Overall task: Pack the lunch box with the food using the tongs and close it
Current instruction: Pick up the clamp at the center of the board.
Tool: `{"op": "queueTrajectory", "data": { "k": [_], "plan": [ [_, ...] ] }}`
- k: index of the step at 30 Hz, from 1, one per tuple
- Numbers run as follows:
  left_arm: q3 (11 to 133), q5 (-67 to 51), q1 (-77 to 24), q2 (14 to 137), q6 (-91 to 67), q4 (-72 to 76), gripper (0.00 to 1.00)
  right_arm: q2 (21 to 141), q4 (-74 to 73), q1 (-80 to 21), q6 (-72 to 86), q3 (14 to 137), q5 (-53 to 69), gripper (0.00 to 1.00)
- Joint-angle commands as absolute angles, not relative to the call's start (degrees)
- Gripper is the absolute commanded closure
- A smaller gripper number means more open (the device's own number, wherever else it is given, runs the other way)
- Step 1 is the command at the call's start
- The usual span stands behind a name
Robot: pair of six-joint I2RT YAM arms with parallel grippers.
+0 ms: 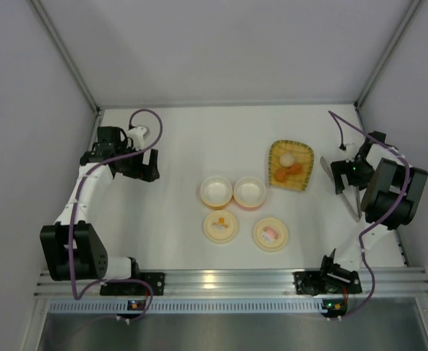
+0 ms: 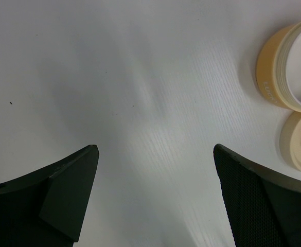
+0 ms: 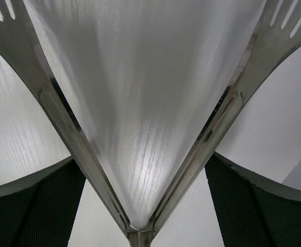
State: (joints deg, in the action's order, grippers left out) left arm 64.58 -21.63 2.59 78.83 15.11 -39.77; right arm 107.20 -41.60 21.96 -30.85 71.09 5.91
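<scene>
Black mesh pads of the right gripper (image 3: 145,158) stand wide astride the grey metal tongs (image 3: 63,113) near their joint, each at an arm's outer edge; whether they already pinch cannot be told. A good grasp probably squeezes gently, leaving the tips apart for the food (image 1: 287,159) on the yellow tray (image 1: 309,155). The left gripper (image 2: 155,148) hangs spread and empty. The lunch box (image 1: 232,191) sits uncovered mid-table, its lids (image 1: 220,225) in front; raised lettering on its cream tub (image 2: 271,72) is too blurred to read.
</scene>
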Motion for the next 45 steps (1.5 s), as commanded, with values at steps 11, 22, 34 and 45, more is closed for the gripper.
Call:
{"op": "queueTrajectory", "data": {
  "k": [11,22,34,45],
  "plan": [
    [65.65,-22.41,2.64,77.78,15.2,-37.7,0.02,104.77,-41.04,21.01,-32.08,70.22,13.97,0.38],
    [64.95,-22.41,2.64,76.55,15.12,-37.36,0.02,99.14,-52.64,23.11,-33.13,79.97,16.87,0.43],
    [64.69,-23.11,2.64,76.29,14.33,-36.47,0.02,98.17,-63.1,27.07,-36.2,87.71,19.68,0.44],
    [65.57,-24.34,2.64,76.91,13.19,-36.21,0.02,98.18,-73.91,30.67,-40.6,97.91,22.76,0.47]
  ]
}}
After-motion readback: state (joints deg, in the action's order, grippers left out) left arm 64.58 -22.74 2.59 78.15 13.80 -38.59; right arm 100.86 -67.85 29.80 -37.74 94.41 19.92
